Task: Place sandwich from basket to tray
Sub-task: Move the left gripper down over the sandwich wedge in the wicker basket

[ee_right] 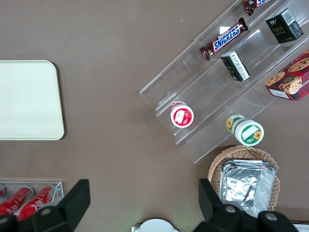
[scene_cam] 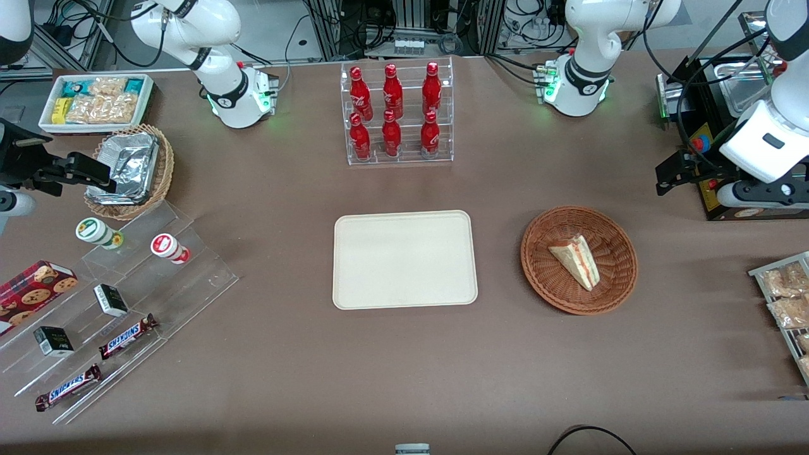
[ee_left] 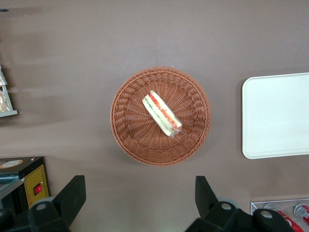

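The sandwich (scene_cam: 576, 260) lies in the round reddish-brown basket (scene_cam: 543, 278). It is a pale bread wedge with red and green filling along its cut edge. The left wrist view shows the sandwich (ee_left: 161, 113) in the basket (ee_left: 130, 140) from above. The cream tray (scene_cam: 404, 259) lies flat beside the basket, toward the parked arm's end; its edge shows in the left wrist view (ee_left: 275, 116). My left gripper (scene_cam: 670, 174) hangs high above the table, farther from the front camera than the basket. In the left wrist view the gripper (ee_left: 140, 186) is open, with nothing between its fingers.
A clear rack of red bottles (scene_cam: 395, 114) stands farther from the front camera than the tray. A black machine (scene_cam: 727, 145) and a wire rack of snack packets (scene_cam: 784, 303) stand at the working arm's end. A stepped clear shelf (scene_cam: 126, 297) and a foil-filled basket (scene_cam: 129, 170) stand at the parked arm's end.
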Motion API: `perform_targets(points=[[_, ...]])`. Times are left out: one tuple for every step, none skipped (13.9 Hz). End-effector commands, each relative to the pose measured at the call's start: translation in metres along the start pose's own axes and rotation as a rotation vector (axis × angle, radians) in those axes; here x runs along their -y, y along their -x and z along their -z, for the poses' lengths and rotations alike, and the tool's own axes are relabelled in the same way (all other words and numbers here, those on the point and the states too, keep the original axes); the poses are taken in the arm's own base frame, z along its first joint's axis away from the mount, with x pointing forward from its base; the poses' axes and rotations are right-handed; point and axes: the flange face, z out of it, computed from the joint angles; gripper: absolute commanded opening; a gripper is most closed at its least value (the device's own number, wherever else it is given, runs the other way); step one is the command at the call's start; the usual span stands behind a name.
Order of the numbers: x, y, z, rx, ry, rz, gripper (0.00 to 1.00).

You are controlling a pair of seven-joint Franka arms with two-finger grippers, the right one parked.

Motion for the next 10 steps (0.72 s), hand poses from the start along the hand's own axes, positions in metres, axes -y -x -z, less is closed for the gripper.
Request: perform_targets(points=[[-0.003, 0.005, -0.003, 0.022, -0.001, 0.024, 1.00], [-0.002, 0.003, -0.005, 0.021, -0.002, 0.035, 1.00], [0.000, -0.002, -0.014, 0.032, -0.028, 0.046, 1.00], [0.000, -0.007, -0.026, 0.047, -0.046, 0.060, 1.00], [-0.005, -0.016, -0.049, 0.070, -0.054, 0.092, 1.00], [-0.011, -0.020, -0.071, 0.066, -0.057, 0.116, 1.00], [-0.013, -0.022, -0.092, 0.047, -0.059, 0.149, 1.00], [-0.014, -0.022, -0.116, 0.026, -0.056, 0.194, 1.00], [-0.020, -0.021, -0.138, -0.001, -0.050, 0.238, 1.00], [-0.025, -0.021, -0.157, -0.025, -0.042, 0.296, 1.00]])
